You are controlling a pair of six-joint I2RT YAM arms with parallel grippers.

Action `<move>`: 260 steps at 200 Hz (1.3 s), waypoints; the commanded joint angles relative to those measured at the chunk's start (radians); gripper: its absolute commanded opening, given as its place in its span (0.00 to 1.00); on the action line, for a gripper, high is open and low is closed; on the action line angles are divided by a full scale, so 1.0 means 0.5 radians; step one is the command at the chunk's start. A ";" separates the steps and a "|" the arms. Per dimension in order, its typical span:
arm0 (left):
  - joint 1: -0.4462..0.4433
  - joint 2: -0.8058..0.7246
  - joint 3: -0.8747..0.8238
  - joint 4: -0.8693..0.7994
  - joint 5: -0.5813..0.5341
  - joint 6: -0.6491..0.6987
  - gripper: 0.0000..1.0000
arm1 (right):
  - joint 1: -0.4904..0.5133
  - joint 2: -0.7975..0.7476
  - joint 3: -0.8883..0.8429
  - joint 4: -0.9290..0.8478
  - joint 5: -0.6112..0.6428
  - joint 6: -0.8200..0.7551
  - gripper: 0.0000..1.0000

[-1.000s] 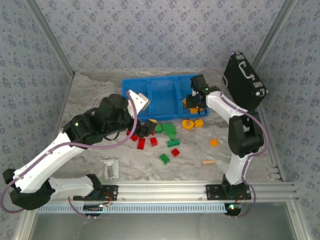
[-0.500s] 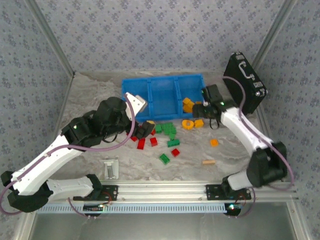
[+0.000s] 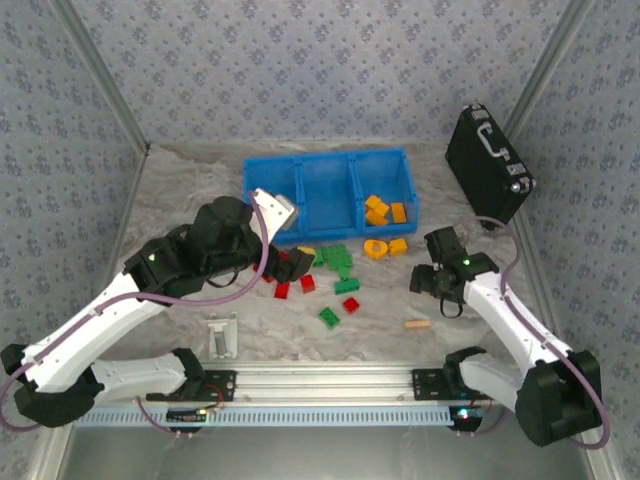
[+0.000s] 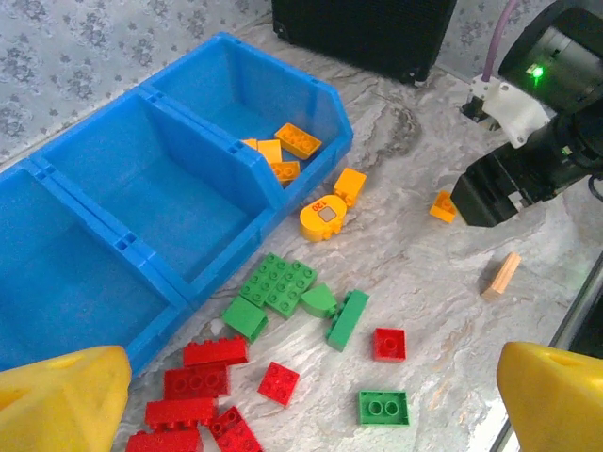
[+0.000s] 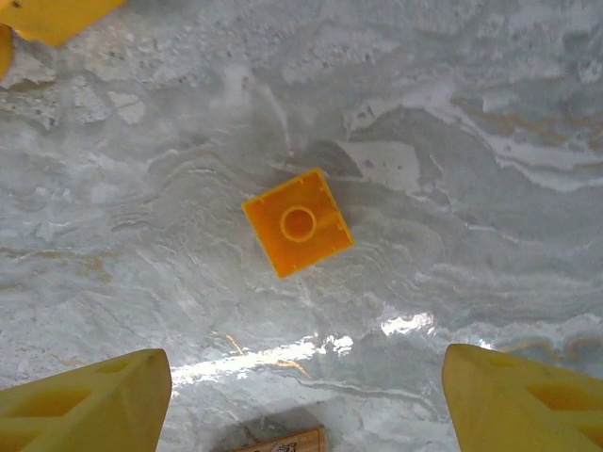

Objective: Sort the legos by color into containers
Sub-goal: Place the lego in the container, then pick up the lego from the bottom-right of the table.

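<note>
Orange lego (image 5: 298, 222) lay on the table (image 5: 471, 141) beneath my right gripper (image 5: 303, 397), spread wide and empty; left gripper (image 4: 308, 400) gaped empty too.

1. From my feed, the containers (image 3: 325, 157) are bright blue throughout.
2. I count 3 colours: red legos (image 4: 203, 381), green legos (image 4: 278, 282), orange legos (image 4: 300, 139).
3. The table (image 3: 180, 200) is marbled grey and white.
4. The walls (image 3: 320, 70) carry a grey-blue floral print.
5. The case (image 3: 487, 165) is black, the stick (image 3: 417, 323) pale tan.

Right arm low, left arm high; left hand (image 4: 311, 400) and right hand (image 5: 306, 400) empty, jaws apart.
</note>
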 commanded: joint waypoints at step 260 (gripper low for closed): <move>-0.015 -0.158 -0.043 0.061 0.025 -0.045 1.00 | -0.194 0.736 0.032 0.546 -0.129 -0.011 0.34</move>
